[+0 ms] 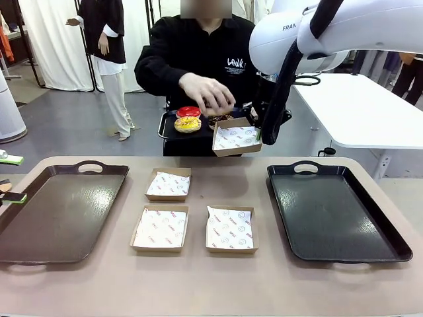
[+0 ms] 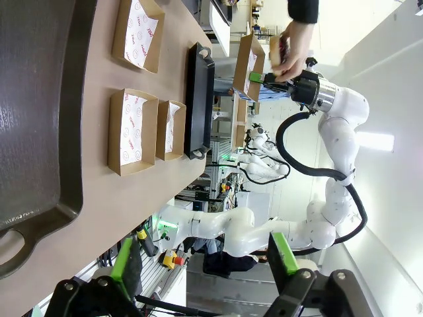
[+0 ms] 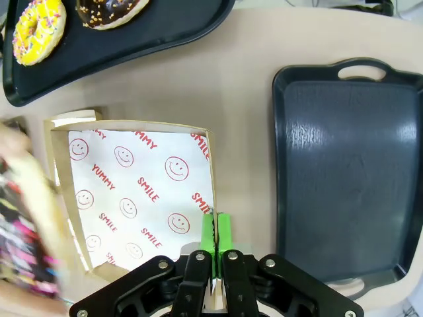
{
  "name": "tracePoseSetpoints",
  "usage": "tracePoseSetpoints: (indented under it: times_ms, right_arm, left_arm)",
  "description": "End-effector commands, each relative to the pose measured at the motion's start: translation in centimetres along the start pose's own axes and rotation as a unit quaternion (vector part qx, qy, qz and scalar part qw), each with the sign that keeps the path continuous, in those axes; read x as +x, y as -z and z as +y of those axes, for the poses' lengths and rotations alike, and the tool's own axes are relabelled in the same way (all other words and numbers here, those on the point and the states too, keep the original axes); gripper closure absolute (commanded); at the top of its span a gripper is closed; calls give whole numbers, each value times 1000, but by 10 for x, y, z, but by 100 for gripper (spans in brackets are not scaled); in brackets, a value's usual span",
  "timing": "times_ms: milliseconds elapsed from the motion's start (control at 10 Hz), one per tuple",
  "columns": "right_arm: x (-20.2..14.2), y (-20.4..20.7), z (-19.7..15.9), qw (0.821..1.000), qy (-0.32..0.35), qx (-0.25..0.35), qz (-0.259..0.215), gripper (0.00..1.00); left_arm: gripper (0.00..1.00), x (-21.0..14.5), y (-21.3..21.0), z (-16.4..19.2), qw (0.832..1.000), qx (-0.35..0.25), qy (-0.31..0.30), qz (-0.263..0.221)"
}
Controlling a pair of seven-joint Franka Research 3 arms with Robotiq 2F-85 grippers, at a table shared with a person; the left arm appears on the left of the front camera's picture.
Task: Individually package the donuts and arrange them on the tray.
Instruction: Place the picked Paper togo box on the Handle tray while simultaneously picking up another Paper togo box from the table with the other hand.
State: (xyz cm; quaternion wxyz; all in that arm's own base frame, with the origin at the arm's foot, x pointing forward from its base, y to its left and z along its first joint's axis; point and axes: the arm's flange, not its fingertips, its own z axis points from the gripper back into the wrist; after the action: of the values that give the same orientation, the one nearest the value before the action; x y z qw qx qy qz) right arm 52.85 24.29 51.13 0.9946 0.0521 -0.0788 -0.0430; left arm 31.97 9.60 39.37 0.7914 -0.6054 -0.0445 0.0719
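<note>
My right jaws are clamped on one wall of the paper-lined box, holding it off the bench beside the person's small tray. The person's hand brings what looks like a dark sprinkled donut toward it. I should hold the box level and steady. My left jaws stand open, idle, near the brown tray.

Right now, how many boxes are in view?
4: three on the table, back left, front left, front right; a fourth box held up by the right gripper. None looks hidden.
</note>
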Motion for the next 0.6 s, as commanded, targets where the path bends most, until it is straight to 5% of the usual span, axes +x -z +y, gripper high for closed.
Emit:
tracePoseSetpoints:
  times_ms: [0,500]
  right_arm:
    - [1,1,1,1000,2,2,-4,100]
    - [1,1,1,1000,2,2,-4,100]
  left_arm:
    - [0,-1,-1,-1,1000,-6,3,0]
    - [0,-1,-1,-1,1000,-6,3,0]
